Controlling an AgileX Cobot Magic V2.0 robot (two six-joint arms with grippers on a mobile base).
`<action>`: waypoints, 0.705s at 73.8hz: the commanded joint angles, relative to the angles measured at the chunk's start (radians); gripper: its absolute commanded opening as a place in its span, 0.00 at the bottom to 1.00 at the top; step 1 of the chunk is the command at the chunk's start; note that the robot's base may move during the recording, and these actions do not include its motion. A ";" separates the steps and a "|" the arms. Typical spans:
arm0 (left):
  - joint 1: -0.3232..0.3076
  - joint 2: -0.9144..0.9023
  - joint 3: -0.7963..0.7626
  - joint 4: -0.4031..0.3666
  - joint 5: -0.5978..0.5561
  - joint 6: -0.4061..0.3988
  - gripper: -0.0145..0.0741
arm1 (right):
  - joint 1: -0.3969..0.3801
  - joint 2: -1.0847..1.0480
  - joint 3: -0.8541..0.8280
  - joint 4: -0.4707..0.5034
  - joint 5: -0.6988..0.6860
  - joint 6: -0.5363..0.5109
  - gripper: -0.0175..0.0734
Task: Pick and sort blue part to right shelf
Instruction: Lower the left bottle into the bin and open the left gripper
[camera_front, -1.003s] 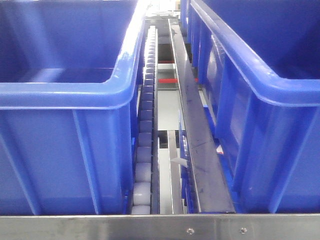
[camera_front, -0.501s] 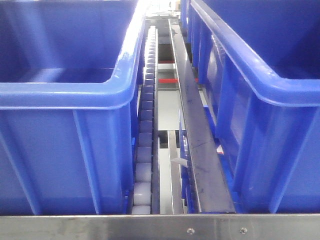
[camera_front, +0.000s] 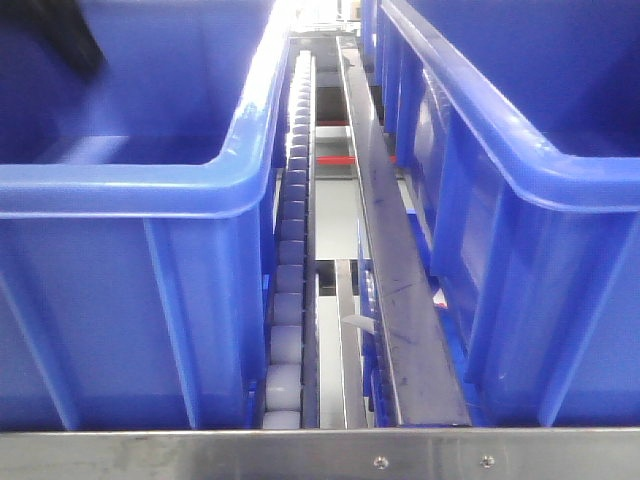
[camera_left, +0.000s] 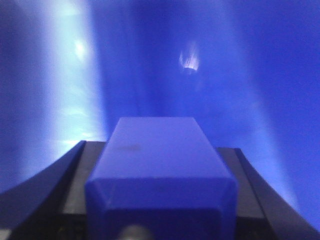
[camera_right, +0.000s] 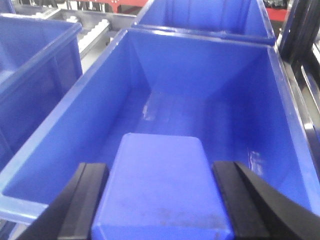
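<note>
In the left wrist view, the left gripper (camera_left: 159, 147) was clamped on a blue part (camera_left: 160, 175) at bottom centre, against a blurred blue surface (camera_left: 225, 75) we could not identify. The right gripper (camera_right: 159, 167) gripped a second blue part (camera_right: 162, 190) at lower centre of its view, above an open blue bin (camera_right: 200, 75). From the front, we saw a roller track (camera_front: 290, 250) running up the middle and a dark blur (camera_front: 65, 35) at upper left.

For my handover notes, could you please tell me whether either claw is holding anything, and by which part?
The left claw grips a blue part by its two long sides; the right claw grips a second blue part likewise.
</note>
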 joint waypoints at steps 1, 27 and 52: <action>0.003 0.062 -0.101 -0.007 0.020 -0.023 0.50 | -0.003 0.021 -0.023 -0.019 -0.083 -0.007 0.47; 0.003 0.299 -0.244 -0.007 0.083 -0.023 0.50 | -0.003 0.021 -0.023 -0.019 -0.080 -0.007 0.47; 0.007 0.310 -0.251 -0.007 0.102 -0.014 0.78 | -0.003 0.021 -0.023 -0.019 -0.079 -0.007 0.47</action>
